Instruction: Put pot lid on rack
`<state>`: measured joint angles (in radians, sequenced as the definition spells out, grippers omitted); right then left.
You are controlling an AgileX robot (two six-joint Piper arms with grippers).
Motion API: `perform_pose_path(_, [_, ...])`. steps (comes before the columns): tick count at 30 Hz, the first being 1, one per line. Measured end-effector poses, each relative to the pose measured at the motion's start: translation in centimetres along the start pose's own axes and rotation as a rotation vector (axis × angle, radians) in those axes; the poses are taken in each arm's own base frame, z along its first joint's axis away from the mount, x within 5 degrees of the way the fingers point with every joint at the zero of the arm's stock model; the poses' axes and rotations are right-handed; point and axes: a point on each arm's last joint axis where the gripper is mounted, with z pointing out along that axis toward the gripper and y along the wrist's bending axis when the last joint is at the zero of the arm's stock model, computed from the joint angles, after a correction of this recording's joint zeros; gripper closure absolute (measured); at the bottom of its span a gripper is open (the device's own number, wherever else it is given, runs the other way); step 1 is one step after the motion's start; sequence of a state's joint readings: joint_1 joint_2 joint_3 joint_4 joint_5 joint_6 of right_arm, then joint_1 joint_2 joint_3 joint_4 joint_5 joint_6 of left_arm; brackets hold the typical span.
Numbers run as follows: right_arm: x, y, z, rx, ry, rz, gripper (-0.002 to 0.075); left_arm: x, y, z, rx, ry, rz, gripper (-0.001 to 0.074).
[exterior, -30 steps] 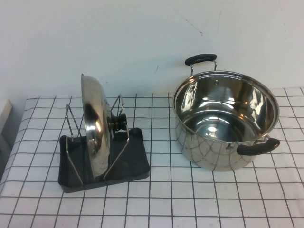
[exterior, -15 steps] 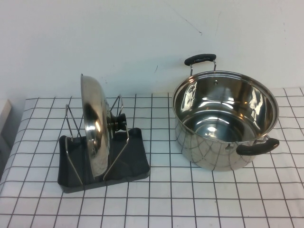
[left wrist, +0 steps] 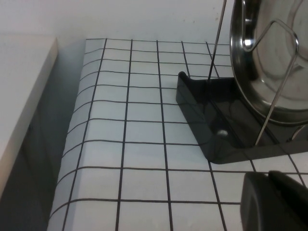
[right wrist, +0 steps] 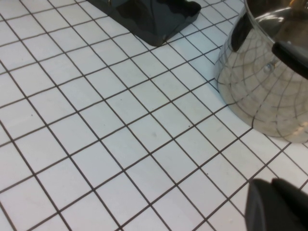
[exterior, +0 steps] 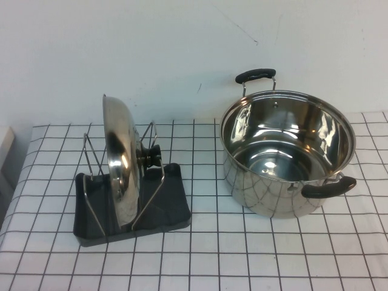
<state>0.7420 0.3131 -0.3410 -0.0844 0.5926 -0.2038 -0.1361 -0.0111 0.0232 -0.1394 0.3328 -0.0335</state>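
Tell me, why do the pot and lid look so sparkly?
High view: the pot and the lid mirror the room light and the grid cloth. Right wrist view: the pot's side reflects warped grid lines. Left wrist view: the rack is glossy.

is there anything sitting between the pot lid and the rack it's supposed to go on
Nothing visible does. The pot lid already stands on edge in the rack, between its wire uprights. The pot sits apart, on the robot's right. Only a dark edge of the left gripper and right gripper shows, both clear.
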Motion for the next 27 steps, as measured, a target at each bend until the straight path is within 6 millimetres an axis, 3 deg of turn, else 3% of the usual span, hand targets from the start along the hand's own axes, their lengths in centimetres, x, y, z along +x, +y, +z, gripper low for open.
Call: perform_pose_path(27, [0.18,0.04,0.00,-0.004,0.019,0.000,0.0727,0.02,-0.11,0.00,0.020,0.003,0.020,0.0737])
